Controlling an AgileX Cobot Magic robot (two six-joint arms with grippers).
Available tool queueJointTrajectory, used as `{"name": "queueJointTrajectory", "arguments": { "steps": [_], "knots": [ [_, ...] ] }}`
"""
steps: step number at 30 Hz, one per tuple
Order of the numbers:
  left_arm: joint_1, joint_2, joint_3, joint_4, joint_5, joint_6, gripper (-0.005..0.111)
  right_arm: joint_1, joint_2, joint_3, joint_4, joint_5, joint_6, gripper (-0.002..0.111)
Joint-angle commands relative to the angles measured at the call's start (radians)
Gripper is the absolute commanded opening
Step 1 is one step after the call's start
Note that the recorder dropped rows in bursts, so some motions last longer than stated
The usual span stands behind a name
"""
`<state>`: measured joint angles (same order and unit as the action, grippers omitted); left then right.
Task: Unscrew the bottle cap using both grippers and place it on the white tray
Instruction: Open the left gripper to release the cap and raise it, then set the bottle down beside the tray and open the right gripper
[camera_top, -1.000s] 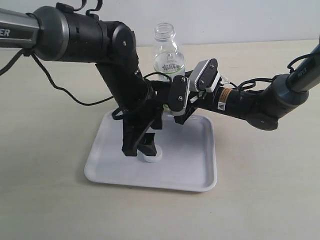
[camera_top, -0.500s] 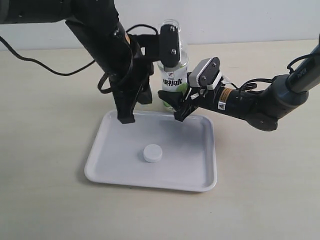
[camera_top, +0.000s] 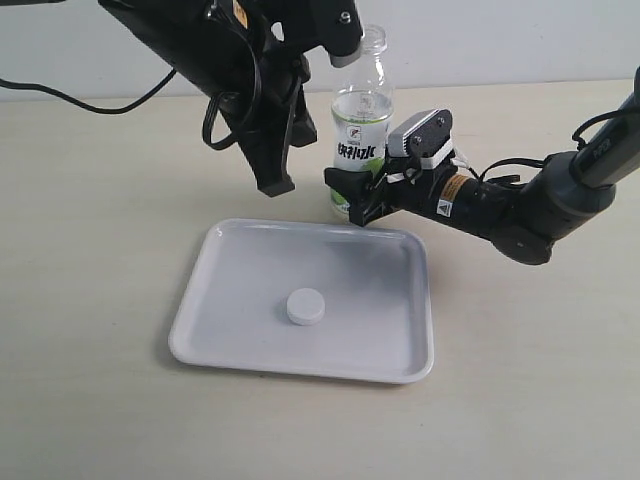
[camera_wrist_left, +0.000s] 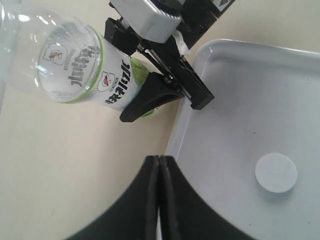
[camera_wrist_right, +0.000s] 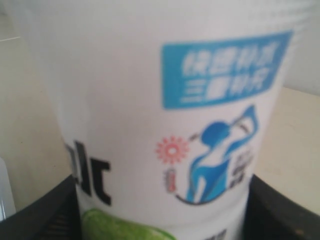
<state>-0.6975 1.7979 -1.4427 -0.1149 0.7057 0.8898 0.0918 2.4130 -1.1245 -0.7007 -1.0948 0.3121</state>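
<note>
While I watch from my console, the white tray (camera_top: 225, 335) lies just beside the right gripper (camera_top: 352, 196), whose jaws clamp the lower label of the upright, open-mouthed bottle (camera_top: 362, 140). The left gripper (camera_wrist_left: 159, 161) hangs near that bottle over the tray's edge, its fingers pressed together on nothing. The bottle cap (camera_top: 305, 306) rests flat in the tray, well apart from both grippers.

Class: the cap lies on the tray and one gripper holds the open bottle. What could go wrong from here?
1. The right gripper clamps the bottle low, near its base; a jerky release could topple it, uncapped.
2. The left gripper hangs close beside the bottle; a sideways swing could knock it.
</note>
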Motion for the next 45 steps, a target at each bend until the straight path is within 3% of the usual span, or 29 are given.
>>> {"name": "queueJointTrajectory", "arguments": {
  "steps": [1, 8, 14, 22, 35, 45],
  "knots": [
    [0.001, -0.007, 0.001, -0.003, 0.003, -0.011, 0.000, 0.001, -0.005, 0.001, 0.010, -0.021, 0.007, 0.012],
    [0.001, -0.007, 0.001, -0.003, 0.003, -0.011, 0.000, 0.001, -0.005, 0.001, 0.007, -0.021, 0.005, 0.051],
    [0.001, -0.007, 0.001, -0.003, 0.003, -0.011, 0.000, 0.001, -0.005, 0.001, 0.007, -0.074, 0.005, 0.075],
    [0.001, -0.007, 0.001, -0.003, 0.003, -0.026, 0.000, 0.001, -0.066, 0.001, -0.046, 0.008, 0.014, 0.084],
    [0.001, -0.007, 0.001, -0.003, 0.024, -0.060, 0.000, 0.001, -0.135, 0.001, -0.141, 0.046, 0.251, 0.084],
    [0.001, -0.007, 0.001, -0.003, 0.021, -0.060, 0.000, 0.001, -0.135, 0.001, -0.138, 0.061, 0.268, 0.084]
  ]
}}
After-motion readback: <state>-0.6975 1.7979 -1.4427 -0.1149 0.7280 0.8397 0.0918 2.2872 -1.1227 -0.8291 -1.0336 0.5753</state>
